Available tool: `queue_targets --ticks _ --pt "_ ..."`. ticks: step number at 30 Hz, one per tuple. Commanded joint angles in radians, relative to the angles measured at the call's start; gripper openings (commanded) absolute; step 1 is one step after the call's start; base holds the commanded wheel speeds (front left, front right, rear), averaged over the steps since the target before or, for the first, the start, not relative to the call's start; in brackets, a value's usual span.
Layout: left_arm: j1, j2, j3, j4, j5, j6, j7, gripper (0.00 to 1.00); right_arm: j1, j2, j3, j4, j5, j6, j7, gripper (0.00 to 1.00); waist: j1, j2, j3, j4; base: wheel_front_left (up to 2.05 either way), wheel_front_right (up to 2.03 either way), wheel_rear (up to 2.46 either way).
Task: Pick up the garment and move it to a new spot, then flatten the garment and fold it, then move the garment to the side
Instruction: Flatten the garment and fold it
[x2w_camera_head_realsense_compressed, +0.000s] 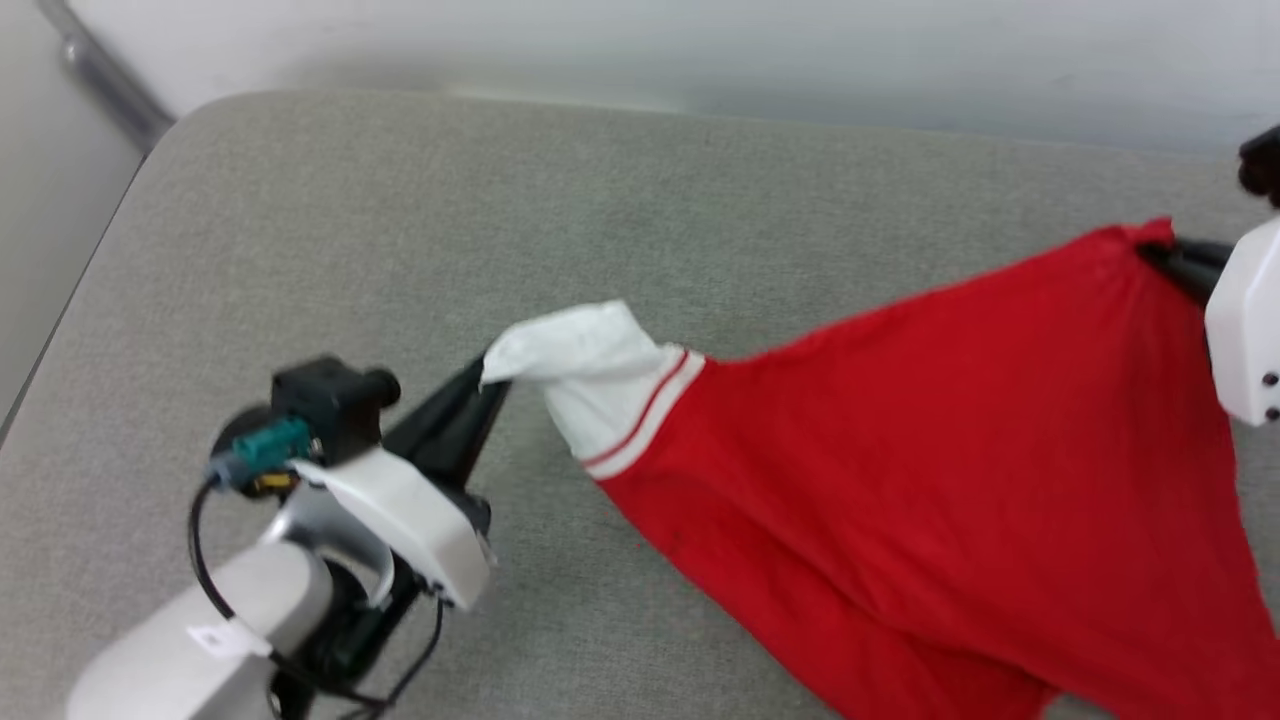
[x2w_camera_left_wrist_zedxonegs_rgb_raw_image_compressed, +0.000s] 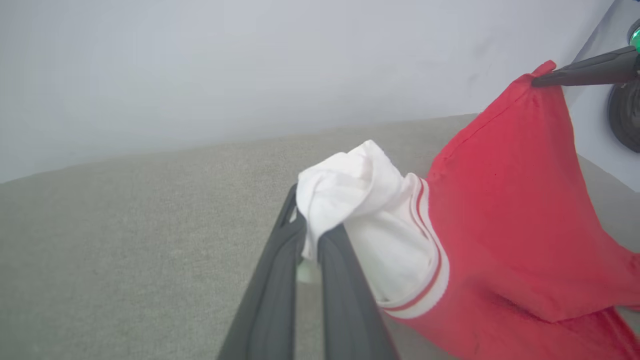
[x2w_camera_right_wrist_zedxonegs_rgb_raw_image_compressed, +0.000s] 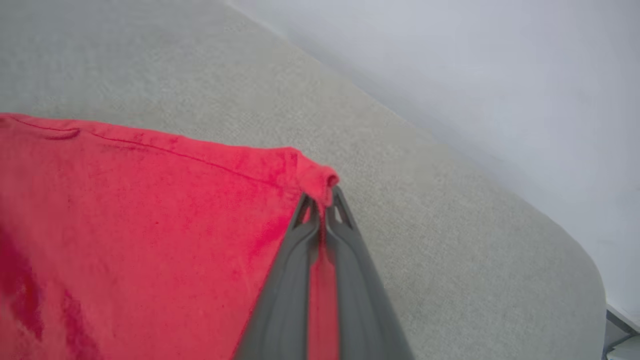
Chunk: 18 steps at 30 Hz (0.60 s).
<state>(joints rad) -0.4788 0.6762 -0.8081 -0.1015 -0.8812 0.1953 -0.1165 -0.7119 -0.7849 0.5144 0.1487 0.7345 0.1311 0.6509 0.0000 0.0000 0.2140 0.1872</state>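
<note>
The garment (x2w_camera_head_realsense_compressed: 950, 420) is hanging stretched between the two grippers over a wide grey padded surface (x2w_camera_head_realsense_compressed: 400, 220), its red body spreading across the right half of the head view. The bottom and right edges of that view are cutting off its lower part, so whether the cloth is touching the padding there is impossible to tell. The surface is running up to a pale wall (x2w_camera_head_realsense_compressed: 700, 50), and its rounded far-left corner is showing in the head view.

The left gripper (x2w_camera_head_realsense_compressed: 490, 385) is reaching in from the lower left, its two dark fingers pressed narrowly together and pinching the bunched end of the white sleeve (x2w_camera_head_realsense_compressed: 590, 370). In the left wrist view the sleeve cloth is bulging over the fingertips and hiding them.

The right gripper (x2w_camera_head_realsense_compressed: 1150, 250) is coming in from the right edge of the head view, with its pale housing partly cut off. In the right wrist view its fingers are closing tightly on a small rolled corner of the red hem (x2w_camera_right_wrist_zedxonegs_rgb_raw_image_compressed: 320, 177), lifted clear of the padding.

The red-and-white striped trim (x2w_camera_head_realsense_compressed: 650, 415) is marking where sleeve meets body.
</note>
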Motion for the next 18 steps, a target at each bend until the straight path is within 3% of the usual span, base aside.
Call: queue_targets --ticks 1,10,18 --pt "-0.050 0.007 0.013 -0.011 0.012 -0.002 0.017 0.00 -0.029 0.010 -0.018 -0.008 -0.003 -0.001 -0.036 0.00 0.0000 0.0000 -0.022 -0.027 0.00 0.00 0.00" --pt "-0.375 0.017 0.083 0.013 0.051 -0.046 0.139 0.00 -0.223 0.071 -0.123 -0.004 -0.100 -0.001 -0.164 0.00 0.0000 0.0000 0.023 -0.064 0.00 0.00 0.00" --pt "-0.733 -0.023 0.120 0.112 0.079 -0.130 0.260 0.00 -0.515 0.161 -0.154 0.081 -0.217 -0.001 -0.184 0.00 0.0000 0.0000 0.121 -0.080 0.00 0.00 0.00"
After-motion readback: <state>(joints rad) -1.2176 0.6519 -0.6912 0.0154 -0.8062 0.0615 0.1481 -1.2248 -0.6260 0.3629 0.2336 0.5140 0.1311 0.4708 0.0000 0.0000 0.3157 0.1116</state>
